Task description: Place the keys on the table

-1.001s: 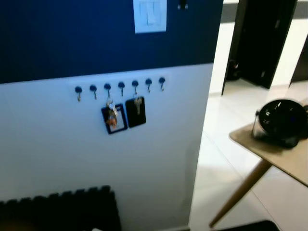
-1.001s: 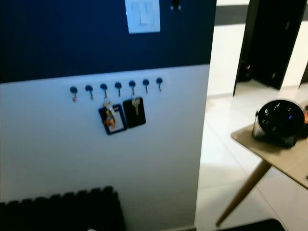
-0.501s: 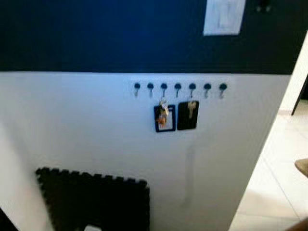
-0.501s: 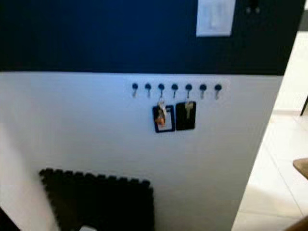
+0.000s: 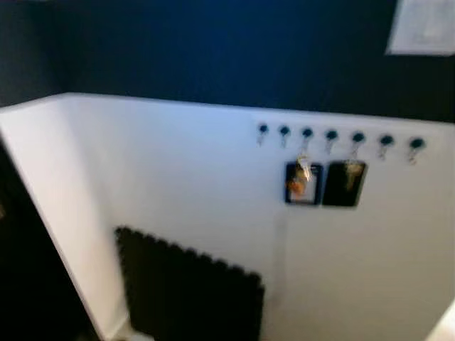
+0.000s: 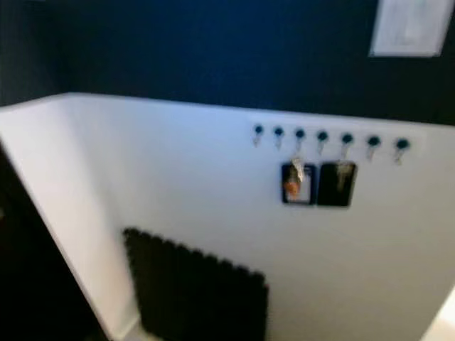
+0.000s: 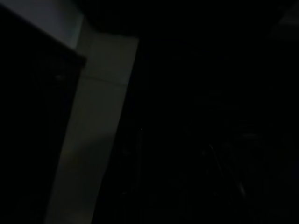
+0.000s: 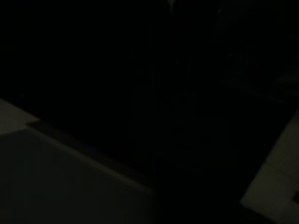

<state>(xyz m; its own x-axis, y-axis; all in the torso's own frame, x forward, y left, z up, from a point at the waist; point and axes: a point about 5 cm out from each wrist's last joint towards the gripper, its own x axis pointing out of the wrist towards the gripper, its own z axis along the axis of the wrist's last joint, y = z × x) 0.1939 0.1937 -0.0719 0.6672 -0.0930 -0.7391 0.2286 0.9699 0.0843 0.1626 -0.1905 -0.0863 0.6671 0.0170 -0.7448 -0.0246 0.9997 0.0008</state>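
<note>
A white lower wall point(image 5: 178, 177) with a dark blue upper band point(image 5: 213, 50) faces the camera, blurred. High on the white part runs a row of hooks point(image 5: 334, 135), and nothing stands before it, so the way to it from the front is open. Two dark tags point(image 5: 323, 185) hang side by side from the middle hooks, touching or nearly so, with keys point(image 5: 302, 174) lying against them; the hooks either side are bare. Below and to the left, a black foam mat point(image 5: 188, 284) leans against the wall near the floor. At the far left a dark edge point(image 5: 28, 284) closes off that side. Both wrist views are too dark to read.
</note>
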